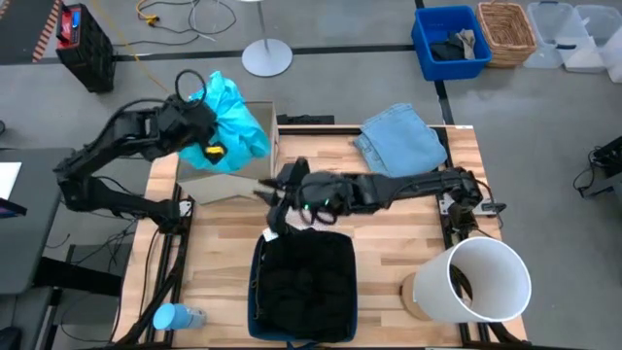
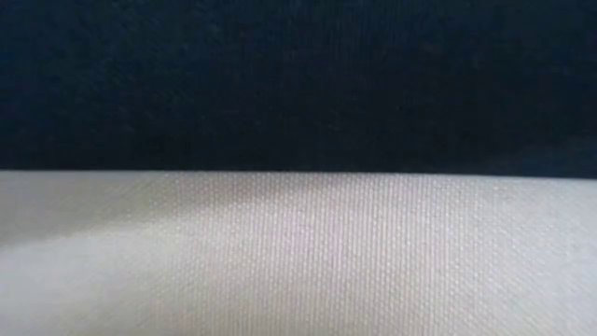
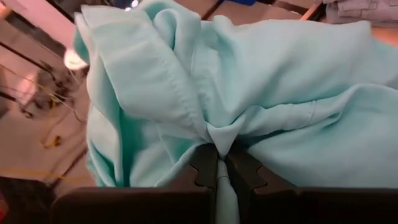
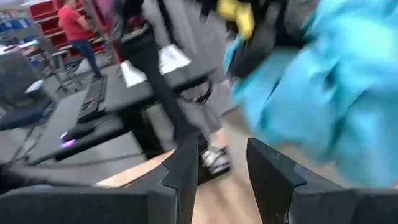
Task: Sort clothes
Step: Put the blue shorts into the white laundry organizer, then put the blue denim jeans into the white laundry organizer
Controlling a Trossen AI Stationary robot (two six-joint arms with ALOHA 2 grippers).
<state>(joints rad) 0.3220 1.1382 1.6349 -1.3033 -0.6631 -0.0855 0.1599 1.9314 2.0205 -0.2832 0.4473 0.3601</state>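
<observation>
My left gripper fingers pinch the teal garment, upper left of the high frame; I'd carry it clear before letting go. Right gripper fingers spread, empty.

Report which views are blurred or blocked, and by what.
Low view: blocked by dark and pale fabric filling the frame. Right wrist view: motion-blurred, the teal garment smeared beyond the right gripper. Left wrist view: sharp, the left gripper shut on the garment. High view: clear.
</observation>
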